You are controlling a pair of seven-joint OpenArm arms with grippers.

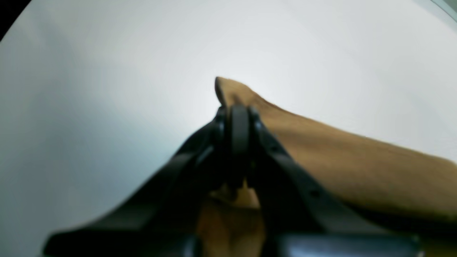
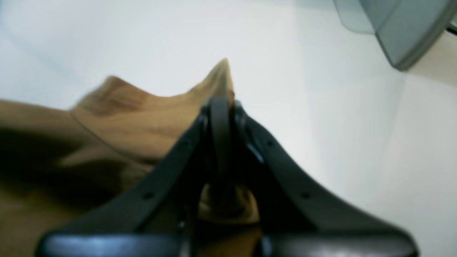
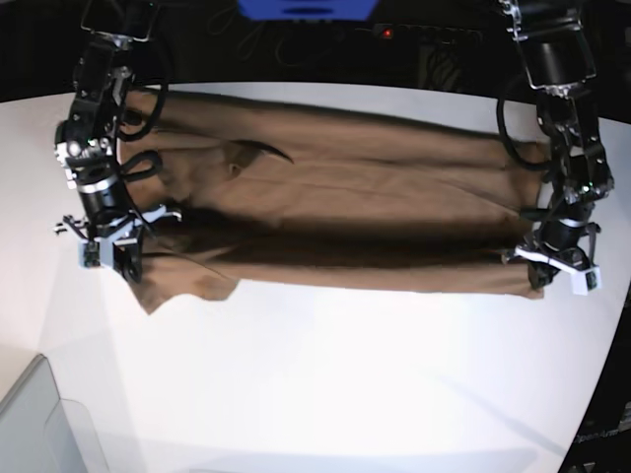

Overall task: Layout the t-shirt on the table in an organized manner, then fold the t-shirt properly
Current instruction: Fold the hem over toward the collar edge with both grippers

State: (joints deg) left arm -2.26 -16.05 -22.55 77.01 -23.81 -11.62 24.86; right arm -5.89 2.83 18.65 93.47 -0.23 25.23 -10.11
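The tan-brown t-shirt (image 3: 345, 197) stretches across the far part of the white table (image 3: 345, 374), folded lengthwise with a dark shadow under its near edge. At the right of the base view, my left gripper (image 3: 540, 279) is shut on the shirt's near corner. In the left wrist view its jaws (image 1: 238, 107) pinch a peak of cloth (image 1: 357, 160) above the table (image 1: 107, 71). My right gripper (image 3: 128, 271), at the left of the base view, is shut on the other near corner. The right wrist view has that gripper (image 2: 221, 101) clamped on a raised point of the shirt (image 2: 135, 121).
A grey translucent bin (image 3: 35, 424) sits at the near left corner of the table, and its corner (image 2: 403, 28) also appears in the right wrist view. The table's curved far edge runs just behind the shirt, with dark equipment and a blue object (image 3: 306, 8) beyond.
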